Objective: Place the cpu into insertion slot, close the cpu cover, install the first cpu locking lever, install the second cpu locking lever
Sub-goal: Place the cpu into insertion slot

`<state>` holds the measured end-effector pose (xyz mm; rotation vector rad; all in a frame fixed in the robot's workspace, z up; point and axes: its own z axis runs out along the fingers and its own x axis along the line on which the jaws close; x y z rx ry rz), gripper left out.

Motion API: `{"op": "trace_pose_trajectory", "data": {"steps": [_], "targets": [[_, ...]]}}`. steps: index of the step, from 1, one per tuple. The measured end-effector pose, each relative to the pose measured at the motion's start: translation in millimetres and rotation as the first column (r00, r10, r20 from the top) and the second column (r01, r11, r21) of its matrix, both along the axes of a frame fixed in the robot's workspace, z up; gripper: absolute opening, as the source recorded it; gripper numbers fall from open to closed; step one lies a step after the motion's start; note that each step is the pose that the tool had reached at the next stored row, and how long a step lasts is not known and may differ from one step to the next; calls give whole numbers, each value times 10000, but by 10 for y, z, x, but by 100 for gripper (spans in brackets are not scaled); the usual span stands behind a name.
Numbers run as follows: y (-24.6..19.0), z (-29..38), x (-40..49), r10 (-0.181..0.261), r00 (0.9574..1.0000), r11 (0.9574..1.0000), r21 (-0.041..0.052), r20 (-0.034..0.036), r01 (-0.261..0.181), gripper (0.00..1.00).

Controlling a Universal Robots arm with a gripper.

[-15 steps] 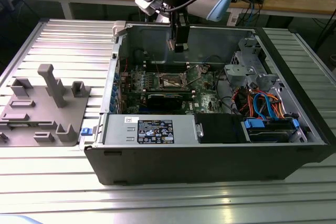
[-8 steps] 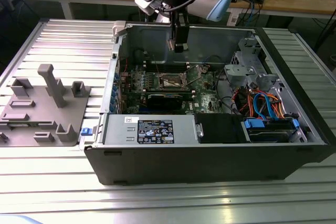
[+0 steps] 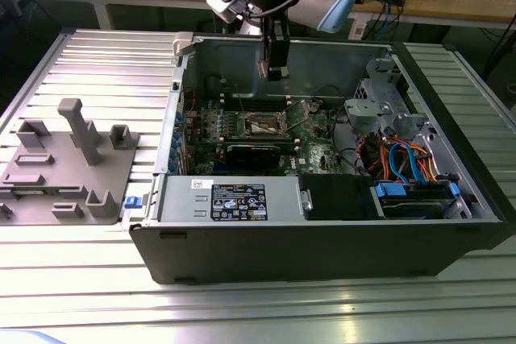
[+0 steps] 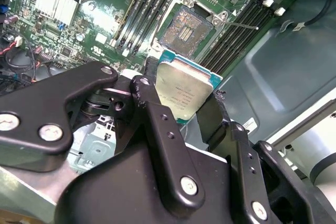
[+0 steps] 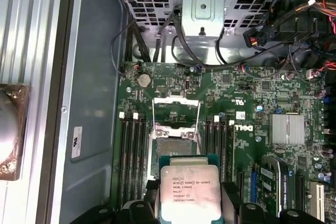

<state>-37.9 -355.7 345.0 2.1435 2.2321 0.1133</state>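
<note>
Jaws: the gripper's (image 4: pixel 181 97) black jaws are clamped on two opposite edges of the cpu (image 4: pixel 185 86), parted only by the chip's width.
Held: the cpu (image 5: pixel 190 192), silvery top facing both wrist cameras, a green edge showing round it.
Where the cpu is: in the air, apart from the insertion slot (image 5: pixel 173 148) and not yet squarely over it. In the exterior view the gripper (image 3: pixel 274 58) hangs well above the slot (image 3: pixel 264 124).
Slot: the brownish contact field (image 4: pixel 186 27) lies bare, with nothing seated in it.
Cover: the cpu cover (image 5: pixel 176 99) stands swung open at one edge of the slot, leaving the slot free.
Lever: a thin wire locking lever (image 4: pixel 242 25) lies swung clear beside the slot.
Step in hand: by the look of it the first, carrying the chip to the slot. The cover and both levers appear undone, so the job is at an early stage.
What it calls for: likely centring the chip over the slot, squaring its edges to the thin rim, and a level, gentle descent, since the contacts would not forgive a tilted drop.
Around the slot: memory slots (image 5: pixel 134 150) flank it on the green motherboard (image 5: pixel 247 93), inside an open computer case (image 3: pixel 322 247) on the ribbed metal worktop (image 3: pixel 105 62).
</note>
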Motion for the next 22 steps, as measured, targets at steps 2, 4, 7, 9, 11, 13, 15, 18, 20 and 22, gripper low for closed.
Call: {"op": "trace_pose_trajectory", "data": {"steps": [2, 4, 7, 9, 11, 13, 15, 18, 20, 22], "targets": [[0, 0, 0, -64, 10000, 10000, 0, 0, 64, 55], [0, -2, 0, -170, 9999, 9999, 0, 0, 170, 55], [0, -1, 0, -205, 9998, 9998, -1, 0, 205, 55], [0, -1, 0, -205, 9998, 9998, 0, 0, 205, 55], [-1, -4, 0, -206, 9998, 9998, -1, 0, 206, 55], [-6, -8, 0, -206, 9998, 9998, 1, 1, 206, 55], [-13, -11, 0, -206, 9998, 9998, 1, 1, 206, 55], [-18, -15, 0, -205, 9998, 9998, -2, -1, 205, 55], [-20, -19, -1, -206, 9998, 9998, -2, -1, 206, 55], [-20, -22, 0, -205, 9998, 9998, -2, -1, 205, 55]]}}
